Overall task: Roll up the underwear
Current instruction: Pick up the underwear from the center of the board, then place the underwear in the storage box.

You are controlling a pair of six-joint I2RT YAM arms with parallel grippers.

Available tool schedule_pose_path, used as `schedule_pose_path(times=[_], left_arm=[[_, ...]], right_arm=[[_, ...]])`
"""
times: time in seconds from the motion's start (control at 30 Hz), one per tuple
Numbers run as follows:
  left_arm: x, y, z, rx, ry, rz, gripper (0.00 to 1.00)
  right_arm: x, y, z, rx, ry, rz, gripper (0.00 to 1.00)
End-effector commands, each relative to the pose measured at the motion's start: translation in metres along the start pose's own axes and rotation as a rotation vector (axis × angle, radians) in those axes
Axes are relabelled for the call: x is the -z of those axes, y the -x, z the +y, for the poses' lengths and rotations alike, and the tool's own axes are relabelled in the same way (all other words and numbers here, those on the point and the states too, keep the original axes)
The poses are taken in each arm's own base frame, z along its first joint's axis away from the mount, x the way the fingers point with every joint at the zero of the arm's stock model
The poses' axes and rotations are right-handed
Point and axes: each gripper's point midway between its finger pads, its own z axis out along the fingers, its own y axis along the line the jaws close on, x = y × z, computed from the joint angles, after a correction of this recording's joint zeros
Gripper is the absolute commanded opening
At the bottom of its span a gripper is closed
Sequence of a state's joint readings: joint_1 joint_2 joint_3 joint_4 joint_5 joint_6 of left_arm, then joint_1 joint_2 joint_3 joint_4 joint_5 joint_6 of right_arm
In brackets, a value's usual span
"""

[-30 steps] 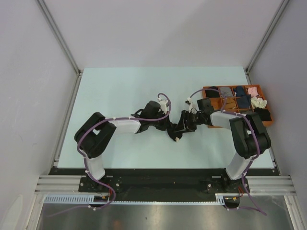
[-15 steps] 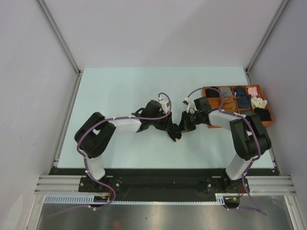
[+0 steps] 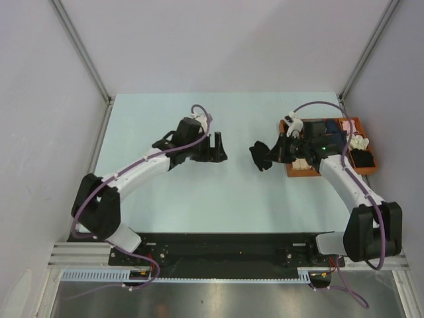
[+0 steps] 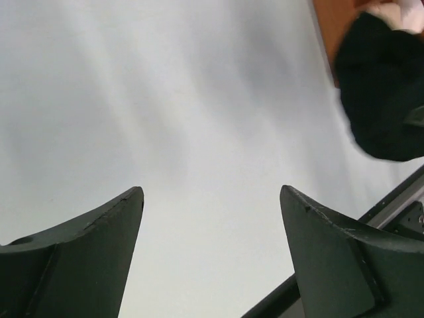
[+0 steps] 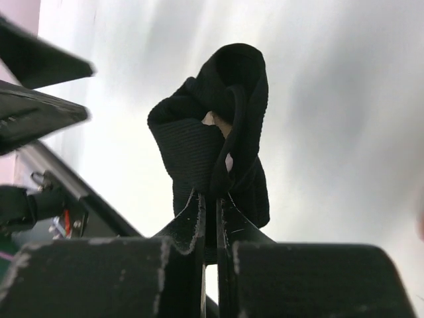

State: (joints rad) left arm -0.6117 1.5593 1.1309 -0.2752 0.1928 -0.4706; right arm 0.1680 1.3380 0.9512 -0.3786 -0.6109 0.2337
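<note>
Right hand (image 5: 211,199) clamped shut on the black underwear (image 5: 215,126), fingers pinched together on its lower edge. Fabric is bunched into a compact doubled-over wad, with a sliver of pale waistband showing inside the fold. From above, the wad sticks out of the hand toward mid-surface; whether it rests on the surface or hangs just over it, cannot tell

Left hand (image 4: 212,218) has its fingers wide apart and holds nothing, with only bare surface showing between them. It sits well apart from the wad, across an open gap to the left

Progress, my reading:
- rolling of this piece looks done or nearly so, since it is a wad and not a flat garment, though the roll looks loose
- left to do: stow it in the orange tray (image 3: 299,173), just beside the right hand on its right
- tray compartments hold several small bundles, dark, blue and pale; too small to sort by kind, and the right arm covers part of the tray
- no flat garment shows on the surface from above, so possibly the last piece; a guess only

Room:
- surface (image 3: 159,119) open to the far side and the left
- the tray's left rim is the nearest edge; the wad would have to clear that wall
- the enclosure wall stands close behind the tray on the right
</note>
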Motion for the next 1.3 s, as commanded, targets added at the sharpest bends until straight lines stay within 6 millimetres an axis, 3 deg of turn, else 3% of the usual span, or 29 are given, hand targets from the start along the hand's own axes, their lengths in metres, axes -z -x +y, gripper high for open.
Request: schedule_pose_path(times=[0.0, 0.1, 0.23, 0.27, 0.47, 0.57, 0.8, 0.97, 1.13, 1.27], left_arm=[[0.050, 0.022, 0.008, 0.014, 0.055, -0.034, 0.89], [0.069, 0.033, 0.015, -0.031, 0.091, -0.057, 0.89], [0.097, 0.048, 0.011, -0.132, 0.064, -0.166, 0.90], [0.098, 0.044, 0.015, -0.158, 0.070, -0.173, 0.91], [0.121, 0.050, 0.016, -0.221, 0.079, -0.260, 0.95], [0.125, 0.051, 0.019, -0.221, 0.081, -0.281, 0.97], [0.123, 0.049, 0.017, -0.206, 0.056, -0.271, 0.98], [0.122, 0.049, 0.017, -0.196, 0.045, -0.268, 0.98], [0.119, 0.048, 0.017, -0.188, 0.030, -0.258, 0.98], [0.121, 0.048, 0.018, -0.186, 0.034, -0.264, 0.98]], right_arm=[[0.043, 0.032, -0.010, 0.058, -0.110, -0.101, 0.00], [0.065, 0.053, -0.036, 0.070, -0.242, -0.175, 0.00], [0.072, 0.073, -0.075, 0.093, -0.426, -0.229, 0.00], [0.075, 0.082, -0.085, 0.090, -0.459, -0.259, 0.00], [0.055, 0.098, -0.143, 0.080, -0.617, -0.251, 0.00], [0.046, 0.110, -0.160, 0.105, -0.656, -0.264, 0.00], [0.036, 0.123, -0.187, 0.123, -0.713, -0.257, 0.00], [0.033, 0.127, -0.193, 0.118, -0.723, -0.256, 0.00], [0.016, 0.112, -0.209, 0.080, -0.715, -0.172, 0.00], [0.010, 0.100, -0.211, 0.092, -0.709, -0.117, 0.00]])
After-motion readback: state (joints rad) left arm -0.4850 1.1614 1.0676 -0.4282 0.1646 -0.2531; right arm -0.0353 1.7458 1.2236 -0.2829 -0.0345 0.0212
